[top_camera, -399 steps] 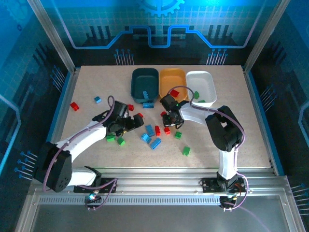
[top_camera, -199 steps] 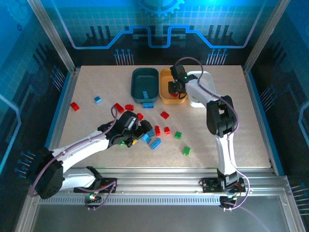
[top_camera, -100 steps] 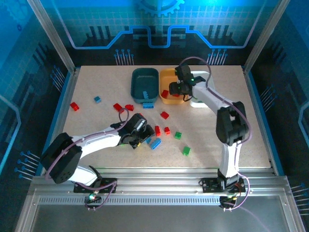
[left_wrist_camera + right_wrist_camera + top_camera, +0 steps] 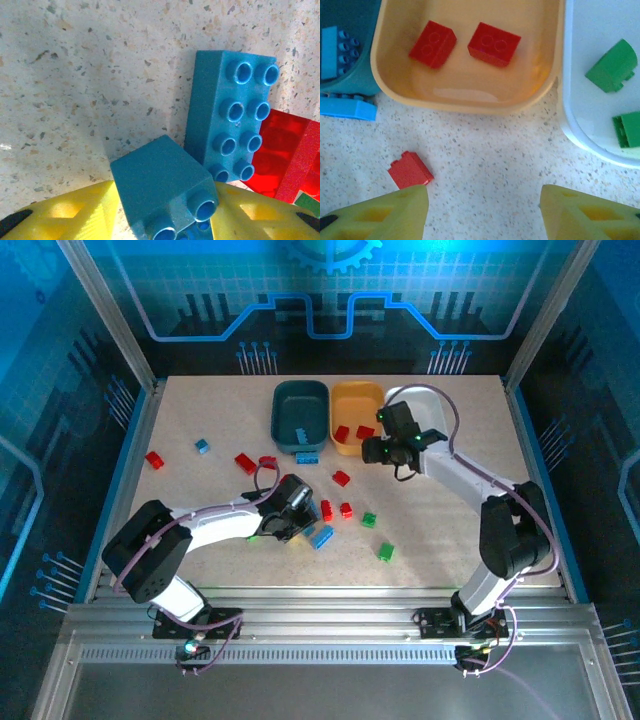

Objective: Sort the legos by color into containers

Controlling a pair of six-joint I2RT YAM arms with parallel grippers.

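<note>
My left gripper (image 4: 293, 512) is low over the middle of the table. Its yellow fingers (image 4: 65, 215) are closing on both sides of a small blue lego (image 4: 162, 185), which sits tilted. A long blue lego (image 4: 232, 115) and a red lego (image 4: 280, 165) lie just beyond it. My right gripper (image 4: 385, 447) hovers open and empty (image 4: 482, 210) in front of the yellow-orange container (image 4: 465, 102), which holds two red legos (image 4: 432, 44). The white container (image 4: 570, 130) holds green legos (image 4: 612, 65). A blue lego (image 4: 330, 47) lies in the teal container (image 4: 277, 410).
Loose on the table are red legos (image 4: 245, 463) at the left and middle (image 4: 341, 478), green ones (image 4: 385, 552) near the front, and blue ones (image 4: 203, 446) at the far left and by the teal container (image 4: 347, 107). A red lego (image 4: 410, 170) lies by my right gripper's left finger.
My left gripper has slid right and is closing on the small blue lego. My right gripper has opened, left a second red lego in the yellow-orange container, and drawn back off its front edge.
</note>
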